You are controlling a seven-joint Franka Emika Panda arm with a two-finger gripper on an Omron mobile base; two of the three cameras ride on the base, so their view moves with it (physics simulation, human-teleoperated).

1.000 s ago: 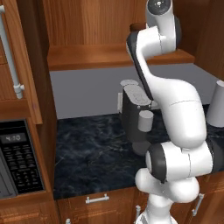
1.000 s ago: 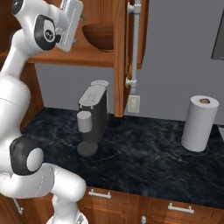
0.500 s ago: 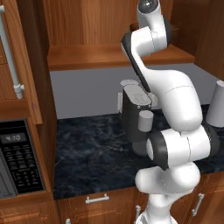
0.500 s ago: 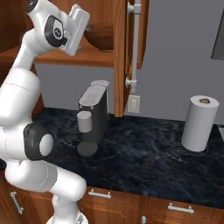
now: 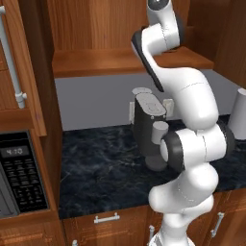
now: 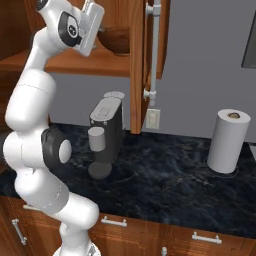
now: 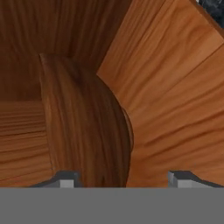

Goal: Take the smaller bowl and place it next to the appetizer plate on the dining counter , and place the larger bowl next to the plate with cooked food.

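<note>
Soft, even rendered light fills my feeds; faint shadows under the shelf (image 5: 129, 61), mild sheen on the dark countertop (image 6: 165, 175), and the close-up hand view looks soft.

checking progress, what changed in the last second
The arm swung its hand up and in toward the wooden bowl on the shelf; the pincer is now at the bowl's outer side, not yet clamped. Coffee machine, paper towel roll unmoved.
</note>
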